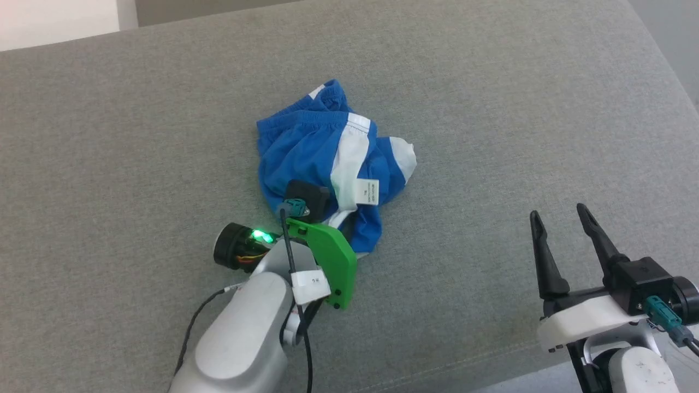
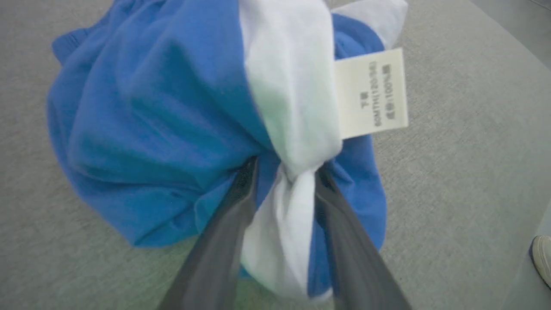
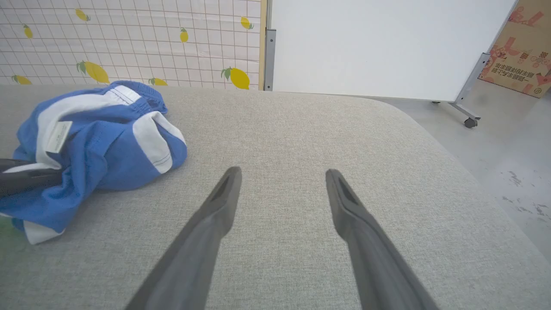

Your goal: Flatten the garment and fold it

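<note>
The garment (image 1: 306,153), bright blue shorts with white stripes and a white tag (image 1: 367,192), lies crumpled in a heap on the grey cushion (image 1: 491,109). My left gripper (image 2: 286,172) points into the heap's near edge. Its fingers (image 2: 241,193) stand apart, with a bunched twist of white and blue fabric (image 2: 150,107) between them and touching both. In the head view the wrist camera block hides one of these fingers. My right gripper (image 1: 560,213) hovers open and holds nothing over bare cushion to the right. The garment (image 3: 107,142) lies to the left of its fingers (image 3: 224,193).
The cushion's front edge runs across the lower right (image 1: 491,360), and its right side rounds off toward pale floor (image 3: 508,163). A wheeled whiteboard (image 3: 366,43) and a cardboard box (image 3: 521,51) stand beyond it. A lemon-patterned wall (image 3: 129,38) backs the cushion. A white shoe (image 2: 542,258) shows at the floor's edge.
</note>
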Controlling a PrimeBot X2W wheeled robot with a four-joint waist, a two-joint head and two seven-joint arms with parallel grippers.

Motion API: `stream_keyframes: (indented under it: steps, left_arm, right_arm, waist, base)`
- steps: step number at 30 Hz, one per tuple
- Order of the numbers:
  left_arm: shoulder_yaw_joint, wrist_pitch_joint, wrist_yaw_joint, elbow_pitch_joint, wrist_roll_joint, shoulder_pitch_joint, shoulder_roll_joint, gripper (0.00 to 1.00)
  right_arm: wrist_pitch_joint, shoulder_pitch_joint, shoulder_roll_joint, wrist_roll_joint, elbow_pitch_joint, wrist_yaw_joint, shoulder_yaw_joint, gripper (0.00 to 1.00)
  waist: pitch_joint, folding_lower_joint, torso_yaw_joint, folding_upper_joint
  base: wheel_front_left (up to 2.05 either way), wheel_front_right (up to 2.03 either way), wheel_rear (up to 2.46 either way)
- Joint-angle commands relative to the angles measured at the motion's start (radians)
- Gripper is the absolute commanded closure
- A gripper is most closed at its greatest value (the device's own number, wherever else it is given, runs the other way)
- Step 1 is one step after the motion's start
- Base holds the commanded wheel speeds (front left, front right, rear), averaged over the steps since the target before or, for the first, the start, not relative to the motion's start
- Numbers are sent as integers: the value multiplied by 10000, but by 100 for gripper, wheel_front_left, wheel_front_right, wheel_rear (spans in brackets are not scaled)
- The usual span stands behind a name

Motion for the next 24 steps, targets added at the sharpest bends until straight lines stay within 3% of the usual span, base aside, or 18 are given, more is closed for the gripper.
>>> stream_keyframes:
  steps: [1, 8, 11, 15, 24]
  left_arm:
    - [17, -63, -41, -44, -25, 42, 161, 0]
    - [183, -328, 12, -691, -154, 53, 281, 0]
    - [265, -406, -161, -1190, -324, 65, 405, 0]
    - [733, -445, -67, -1903, -441, 26, 885, 0]
    - [2098, -1317, 648, -3286, -256, 999, 2314, 0]
  right_arm:
    - [-49, -146, 31, 10, 46, -15, 20, 0]
    - [143, 15, 31, -113, 187, -15, 137, 0]
    - [272, 116, 31, -168, 200, -15, 119, 0]
    - [485, 324, 31, -279, 114, -15, 86, 0]
    - [811, 760, 31, -281, -250, -15, -212, 0]
  waist:
    - [-202, 1, 203, -1]
    - [-1105, 1, 879, -1]
    - [-1562, 1, 1196, -1]
    - [-2078, 1, 1692, -1]
    - [-2651, 1, 2561, -1]
  base:
    - [0, 0, 0]
    - [0, 0, 0]
    - [0, 0, 0]
    - [0, 0, 0]
    - [0, 0, 0]
